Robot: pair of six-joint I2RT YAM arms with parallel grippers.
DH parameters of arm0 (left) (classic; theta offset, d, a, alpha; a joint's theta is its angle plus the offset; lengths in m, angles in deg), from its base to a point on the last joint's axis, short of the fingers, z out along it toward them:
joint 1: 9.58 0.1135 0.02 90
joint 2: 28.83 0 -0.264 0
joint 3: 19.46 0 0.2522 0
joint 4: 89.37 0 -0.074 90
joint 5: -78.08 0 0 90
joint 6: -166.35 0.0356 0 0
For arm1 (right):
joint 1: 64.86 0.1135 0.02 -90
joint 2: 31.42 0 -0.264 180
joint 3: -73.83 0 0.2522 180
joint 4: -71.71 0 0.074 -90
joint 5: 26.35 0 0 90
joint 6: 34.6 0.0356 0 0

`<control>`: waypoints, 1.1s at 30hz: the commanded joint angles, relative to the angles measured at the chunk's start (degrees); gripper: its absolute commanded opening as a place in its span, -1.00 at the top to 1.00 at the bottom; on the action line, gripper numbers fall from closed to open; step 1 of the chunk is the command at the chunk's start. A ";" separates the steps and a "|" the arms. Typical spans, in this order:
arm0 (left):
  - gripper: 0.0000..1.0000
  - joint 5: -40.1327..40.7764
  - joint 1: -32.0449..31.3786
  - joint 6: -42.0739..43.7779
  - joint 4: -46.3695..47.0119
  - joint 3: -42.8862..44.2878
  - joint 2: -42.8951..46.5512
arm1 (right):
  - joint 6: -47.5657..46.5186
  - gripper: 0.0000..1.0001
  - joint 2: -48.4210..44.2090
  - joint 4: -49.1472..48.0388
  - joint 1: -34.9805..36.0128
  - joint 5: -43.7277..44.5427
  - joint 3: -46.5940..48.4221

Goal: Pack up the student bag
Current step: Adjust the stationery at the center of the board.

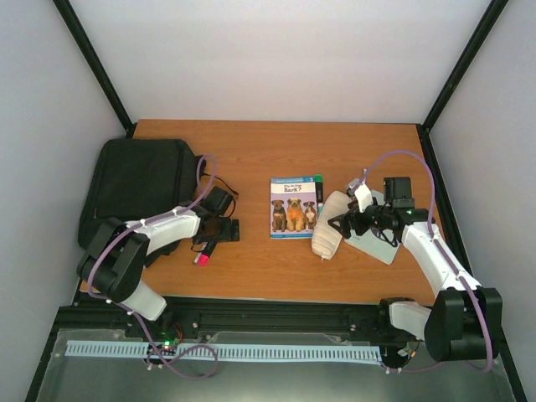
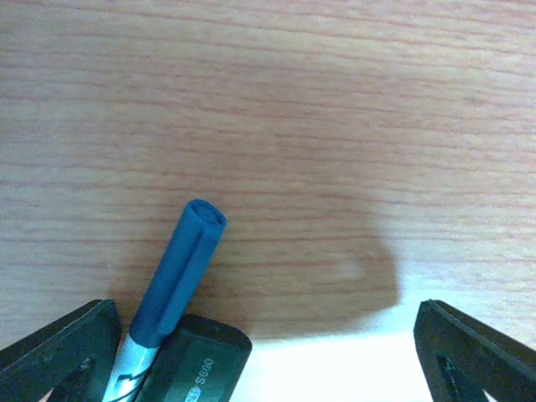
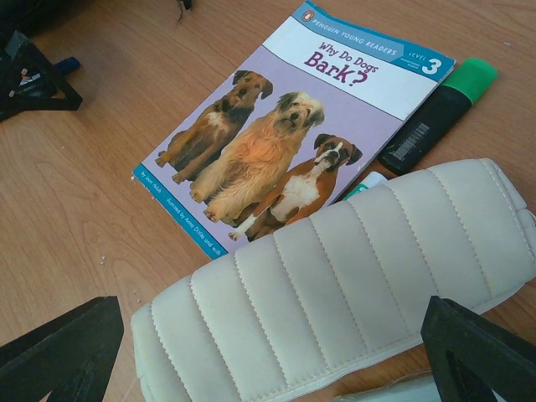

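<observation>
The student bag is a large black backpack lying flat at the back left of the table. My left gripper is just right of it, low over the wood. Its jaws are wide open, with a blue-capped pen and a black marker lying by the left finger. My right gripper is open, its fingers held above a cream ribbed pouch without pressing on it.
A dog book lies mid-table, also in the right wrist view. A green highlighter lies along its right edge. A pink-capped marker end shows below the left gripper. A pale flat item lies under the right arm.
</observation>
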 commanded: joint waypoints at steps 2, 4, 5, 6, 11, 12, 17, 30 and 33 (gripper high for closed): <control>-0.96 -7.46 -2.47 -0.82 2.22 -2.66 -0.56 | -1.06 -1.00 0.25 0.18 0.53 -1.28 1.60; -0.95 -8.08 -3.40 -1.13 2.38 -3.16 -0.47 | -1.08 -1.00 0.17 0.23 0.54 -1.29 1.60; -0.94 -8.34 -3.87 -1.14 2.38 -3.28 -0.38 | -1.14 -1.00 0.18 0.25 0.53 -1.31 1.60; -0.92 -8.39 -4.53 -1.14 2.38 -3.37 -0.38 | -1.14 -1.00 0.17 0.18 0.55 -1.29 1.60; -0.90 -8.86 -8.30 -1.67 1.95 -3.60 -0.30 | -1.16 -1.00 0.51 0.37 0.53 -1.55 1.69; -0.90 -8.96 -9.06 -1.93 1.82 -3.69 -0.21 | -1.11 -1.00 0.47 0.36 0.53 -1.55 1.69; -0.89 -8.93 -11.60 -2.97 0.21 -3.74 0.54 | -1.15 -1.00 0.34 0.38 0.57 -1.37 1.69; -0.91 11.83 -7.34 -2.03 -17.80 14.34 4.96 | -1.11 -1.00 0.30 0.69 0.63 -1.89 1.78; -0.82 17.72 -2.17 -1.25 -21.09 19.49 3.91 | -1.23 -1.00 0.01 0.71 0.65 -1.98 1.79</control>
